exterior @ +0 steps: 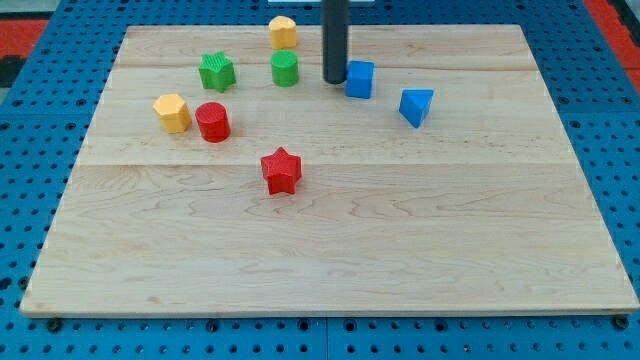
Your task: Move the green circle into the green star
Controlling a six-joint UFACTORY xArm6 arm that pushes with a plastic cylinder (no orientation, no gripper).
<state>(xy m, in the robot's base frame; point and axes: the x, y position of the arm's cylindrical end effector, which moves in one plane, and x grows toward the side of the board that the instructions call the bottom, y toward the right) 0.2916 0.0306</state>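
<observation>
Sitting near the top of the pale wooden board (330, 260), the green plastic cylinder, our green circle (285, 69), stands upright and alone, touching nothing. At its nine o'clock, just a short hop away with bare wood between them, waits the green plastic star block (216, 72), so the two are close but clearly apart!

Over at the circle's three o'clock comes the straight dark rod (334, 35), dropping in from the view's top, and my tip (334, 80) is planted on the wood between the green circle and the blue plastic cube (360, 79). The tip looks to be right up against the cube's left face, possibly touching; there is a visible sliver of board between the tip and the circle. No jaws on this tool, just a bare rod end, clamped on nothing.

At the circle's twelve o'clock, close by, a yellow plastic block with faceted sides (283, 32) sits by the board's top edge. Swinging further out: past the cube, at about four o'clock from the circle, a blue plastic wedge-like triangular block (416, 106) rests on its own. Down at seven o'clock, a red plastic cylinder (212, 122) stands upright, and just beside it at its nine o'clock is a second yellow faceted block (172, 112), near but with a slim gap. Straight down at six o'clock, well apart from everything, lies a red plastic star block (282, 170). Around the board runs a blue pegboard surface (30, 150).
</observation>
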